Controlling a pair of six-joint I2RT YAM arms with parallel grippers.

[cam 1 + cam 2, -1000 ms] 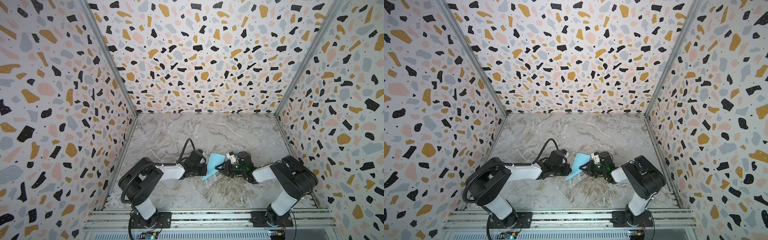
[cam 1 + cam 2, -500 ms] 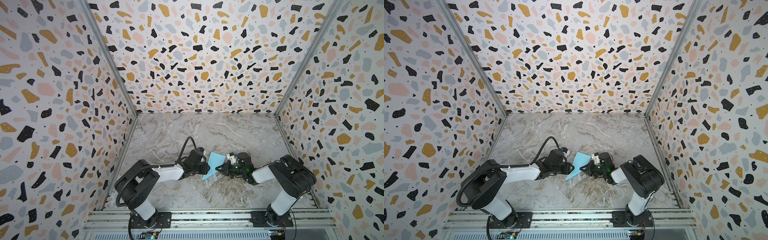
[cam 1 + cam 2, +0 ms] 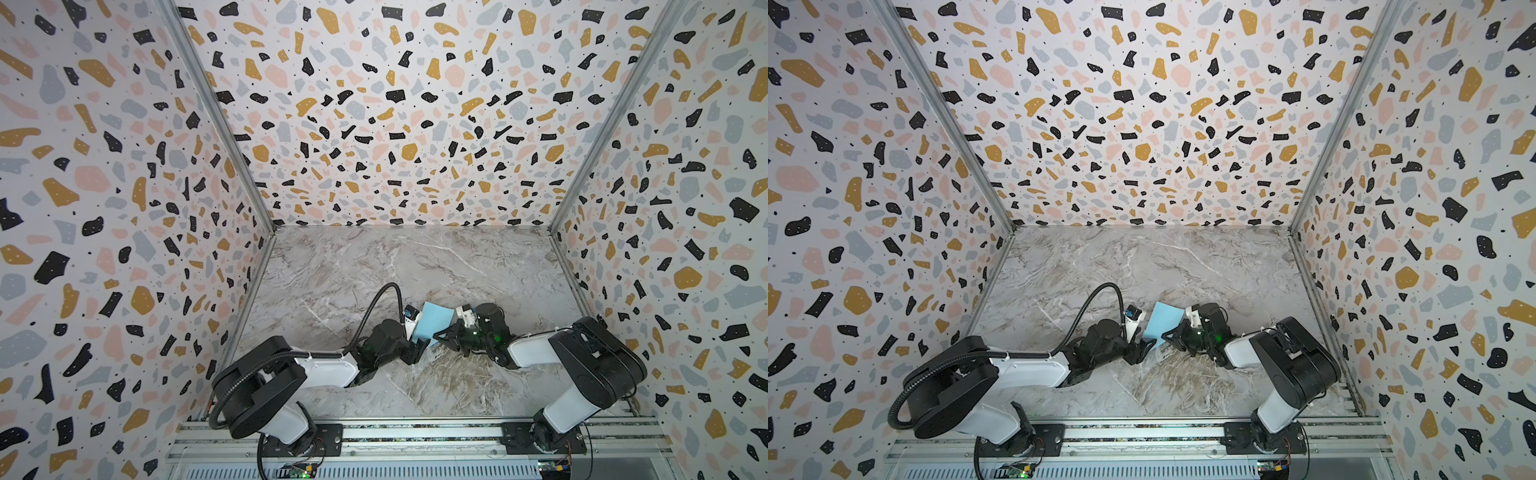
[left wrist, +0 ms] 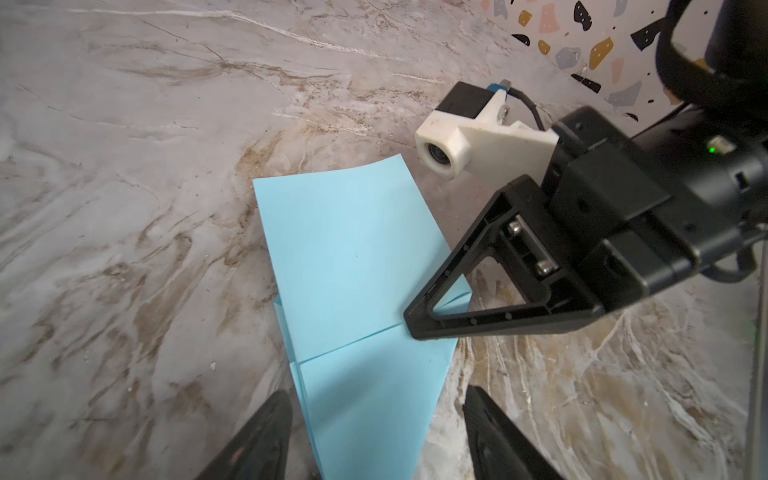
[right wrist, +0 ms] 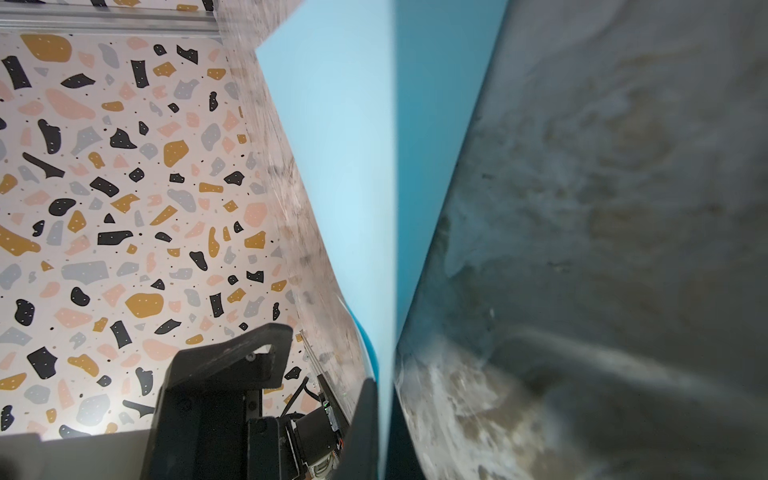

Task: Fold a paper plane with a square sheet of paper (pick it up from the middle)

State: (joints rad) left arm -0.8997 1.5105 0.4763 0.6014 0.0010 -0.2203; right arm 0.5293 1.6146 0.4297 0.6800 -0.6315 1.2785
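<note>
A: One thin paper (image 4: 353,257), part folded: light, limp, quick to crumple. Best taken at the crease, not by a loose corner.
B: Sits pinched in the right gripper (image 4: 411,324), clamped tight by that crease.
A: And the left gripper (image 4: 376,392)?
B: Just beside the right gripper, spread wide, straddling the pointed end, touching nothing, seemingly.

fingers: my right fingers (image 4: 457,266) are open black triangular frames; left fingers (image 4: 257,444) are plain black wedges | just behind right fingers: two silver screws (image 4: 515,227) (bare metal against all that black), white camera mount (image 4: 490,137), green light (image 4: 711,148) | further back: white left forearm shell (image 3: 328,368), black ribbed cable (image 3: 388,286)
</note>
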